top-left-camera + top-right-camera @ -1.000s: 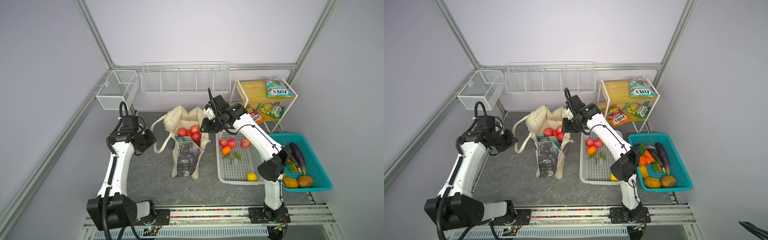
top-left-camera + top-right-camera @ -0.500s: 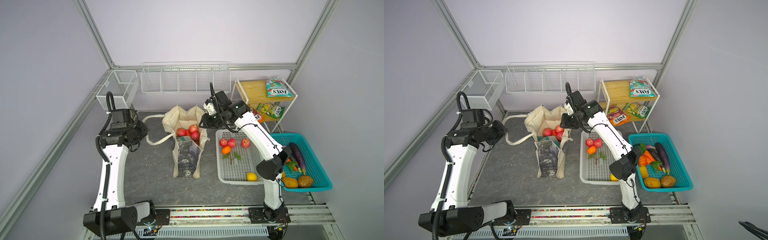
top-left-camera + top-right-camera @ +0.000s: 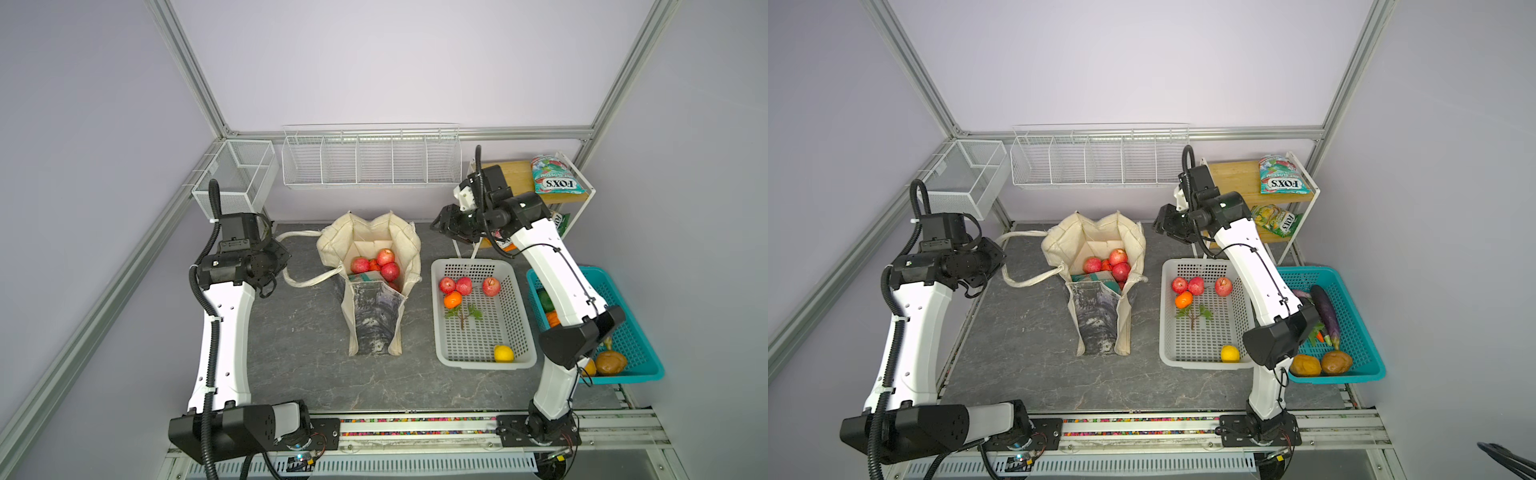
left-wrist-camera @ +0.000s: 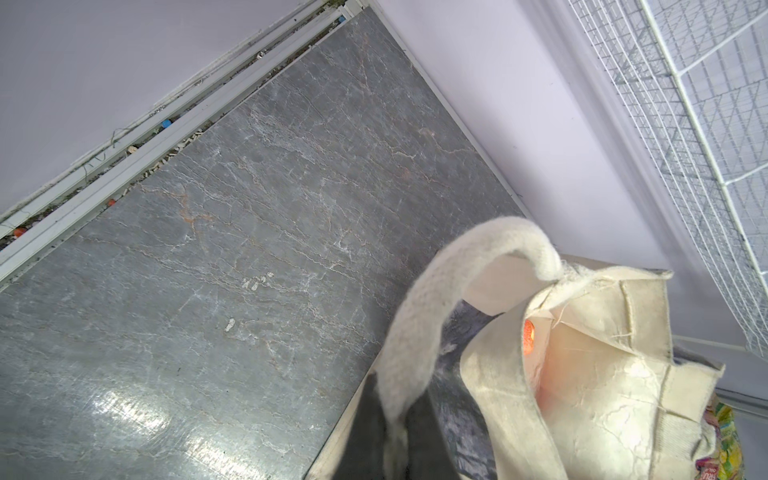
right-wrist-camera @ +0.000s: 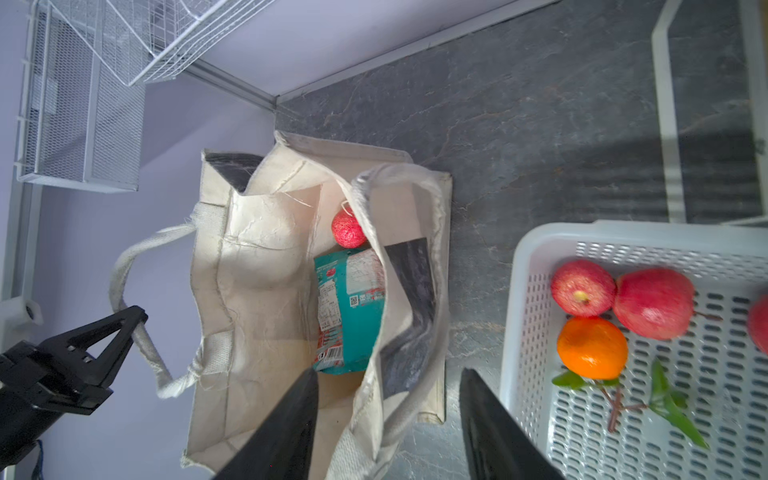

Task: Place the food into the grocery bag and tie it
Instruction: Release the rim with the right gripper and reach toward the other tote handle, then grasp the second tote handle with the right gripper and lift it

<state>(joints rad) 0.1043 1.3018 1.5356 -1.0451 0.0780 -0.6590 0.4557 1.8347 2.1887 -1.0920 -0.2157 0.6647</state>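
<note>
with left gripper clenched on handle and right gripper released, could tip grocery bag and spill apples if tugged hard.

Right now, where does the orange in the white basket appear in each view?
Top view: orange right of centre, in the white basket, just below two red apples.
Top view: orange between the apples and the leafy sprig.
Left wrist: not in it.
Right wrist: orange in the basket, beside the apples.
Shared landmark: the grocery bag, in all four views.
</note>
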